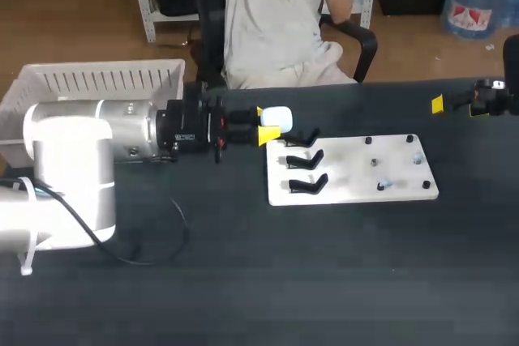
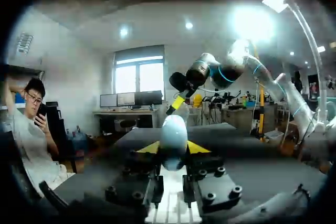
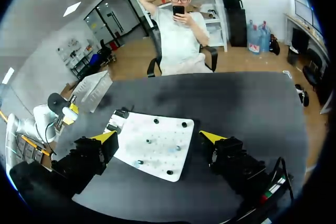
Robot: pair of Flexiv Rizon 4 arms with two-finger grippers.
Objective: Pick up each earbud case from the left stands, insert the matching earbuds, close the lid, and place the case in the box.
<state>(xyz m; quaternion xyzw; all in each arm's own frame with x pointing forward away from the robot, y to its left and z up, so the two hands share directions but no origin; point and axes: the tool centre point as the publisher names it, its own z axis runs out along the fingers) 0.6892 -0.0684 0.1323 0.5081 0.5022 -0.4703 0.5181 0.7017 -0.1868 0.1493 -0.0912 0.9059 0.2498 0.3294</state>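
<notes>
On the bench [image 1: 243,281] lies one white board [image 1: 349,192]. Taking the board's middle as the dial's centre, three black stands [image 1: 306,160] sit in a column at 9 o'clock, and all three look bare. Toward 3 o'clock are a few pale specks, likely the earbuds [image 1: 383,185]. I make out three, but they are too small to count surely. They lie apart from the stands, so a case can probably be brought to them for loading.

At 10 o'clock, just past the farthest stand, the left gripper [image 1: 266,125] holds the one white case [image 1: 276,116]. Its yellow tips are closed against the case from two sides. The case hangs above the board, free of its stand, which suits carrying it over to the earbuds. I cannot tell whether the lid is open.

The right gripper [image 3: 157,137] hangs at 2 o'clock, well apart near the bench's far edge. It is spread wide and holds nothing, and looks placed to come in for an earbud.

Farthest off, at 10 o'clock beyond the left arm, is one white slatted box [image 1: 97,83], where the finished case is to go.
</notes>
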